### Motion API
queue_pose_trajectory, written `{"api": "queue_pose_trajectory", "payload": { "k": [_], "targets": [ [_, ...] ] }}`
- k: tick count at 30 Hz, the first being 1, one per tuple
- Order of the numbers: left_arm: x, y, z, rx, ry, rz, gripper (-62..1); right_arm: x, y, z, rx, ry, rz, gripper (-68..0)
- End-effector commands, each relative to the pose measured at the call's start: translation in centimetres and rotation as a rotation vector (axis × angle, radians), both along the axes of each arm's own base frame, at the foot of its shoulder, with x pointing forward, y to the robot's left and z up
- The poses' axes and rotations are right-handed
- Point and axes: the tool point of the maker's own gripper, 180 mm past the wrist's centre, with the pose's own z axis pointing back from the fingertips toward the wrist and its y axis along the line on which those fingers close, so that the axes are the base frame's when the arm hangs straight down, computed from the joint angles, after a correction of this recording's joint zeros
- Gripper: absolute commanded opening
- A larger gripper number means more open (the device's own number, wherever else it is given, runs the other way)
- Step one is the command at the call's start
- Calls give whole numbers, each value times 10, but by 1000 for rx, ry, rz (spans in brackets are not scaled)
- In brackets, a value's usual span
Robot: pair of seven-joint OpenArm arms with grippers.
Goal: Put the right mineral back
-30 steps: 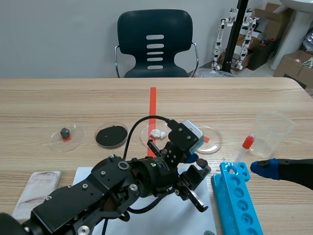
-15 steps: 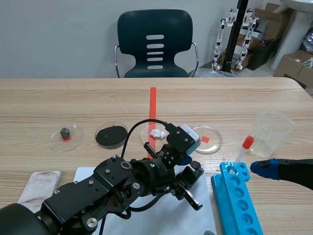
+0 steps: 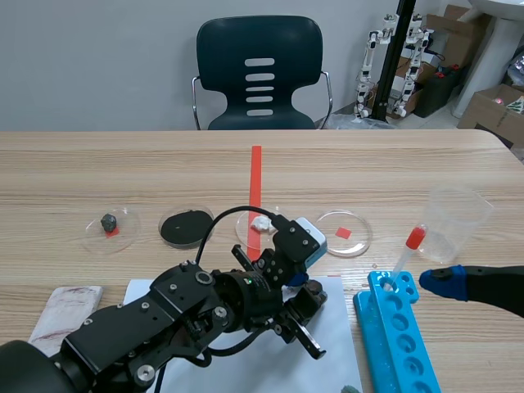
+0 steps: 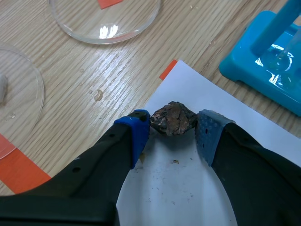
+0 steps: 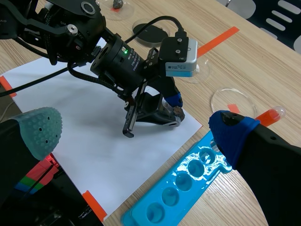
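Note:
A rough brown mineral (image 4: 173, 118) sits pinched between my left gripper's (image 4: 174, 129) blue and grey pads, so the gripper is shut on it. It hangs low over the far right corner of the white paper (image 4: 188, 188). An empty petri dish (image 3: 344, 233) with a red mark lies just ahead of the gripper. In the scene view the left gripper (image 3: 305, 309) points down at the paper's right part. My right gripper (image 5: 136, 125) is open with nothing in it, beside the blue rack (image 3: 397, 332).
Three more dishes stand in a row: one with a white piece (image 3: 260, 223), one black (image 3: 187, 227), one with a grey stone (image 3: 108, 223). A red-bulbed dropper (image 3: 409, 250) stands in the rack, a plastic cup (image 3: 457, 221) behind it. A pale tile (image 3: 61, 315) lies at the left.
The left arm has drawn back toward the left and nearer the robot, carrying its gripper over the paper. The right arm has stayed put.

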Motion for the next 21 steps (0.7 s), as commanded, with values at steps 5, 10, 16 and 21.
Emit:
{"api": "queue_pose_trajectory", "payload": {
  "k": [5,10,16,21],
  "targets": [
    [7,-6,13,-33,-32,0,-170,3,0,7,17,-24,1,4],
    [8,-7,15,-39,-37,0,-79,3,0,7,17,-24,1,4],
    [6,-4,18,-45,-50,-4,-79,3,0,7,17,-24,1,4],
    [0,2,33,-77,-100,-10,-79,3,1,7,17,-24,1,4]
  ]
}}
